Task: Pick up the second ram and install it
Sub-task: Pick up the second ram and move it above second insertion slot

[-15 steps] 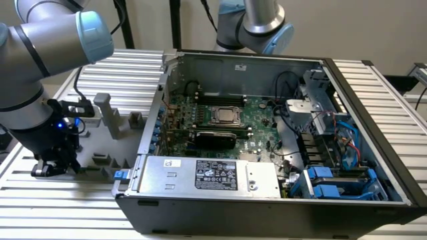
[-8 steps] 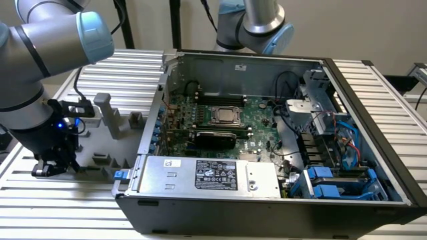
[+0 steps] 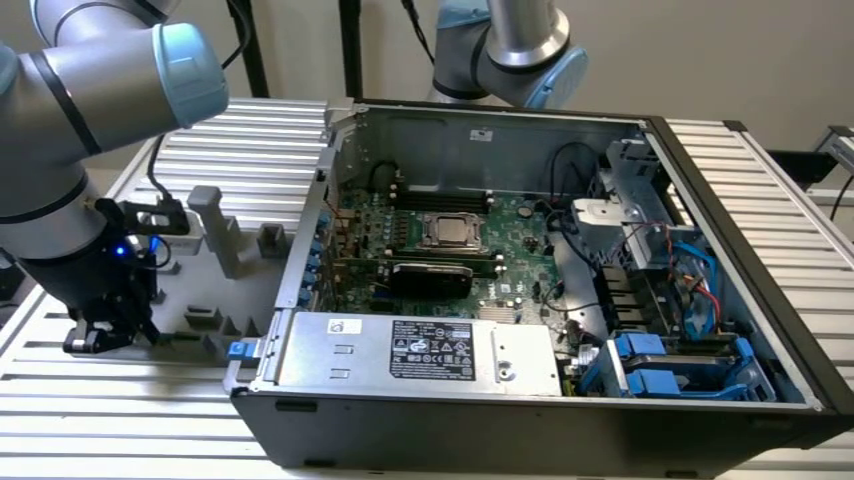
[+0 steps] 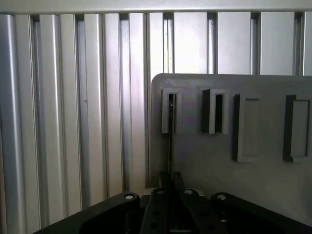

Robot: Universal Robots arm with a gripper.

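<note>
The claw [image 4: 171,181] sits low over the grey fixture [image 4: 253,195], its two dark fingers drawn together on the second ram [image 4: 170,141]. The stick shows edge-on as a thin dark line running from between the fingertips to a narrow slot ahead of them. The likely trouble is a skewed lift. The stick's far end sits in that slot, so any sideways pull could jam it against the walls, twist it in the grip or bend the thin board. A grip this near one end may also let the stick pivot, which would leave it crooked for the motherboard [image 3: 514,250]. The fixture is matte moulded plastic with raised rectangular pockets, and the empty slot [image 4: 216,111] beside the occupied one has the same shape. Under it, the surface [image 4: 73,122] is ribbed aluminium with long, shiny parallel grooves. In the exterior view the claw [image 3: 100,335] hangs well apart from the open computer case [image 3: 747,200], a black-rimmed steel box on the exterior view's right.
</note>
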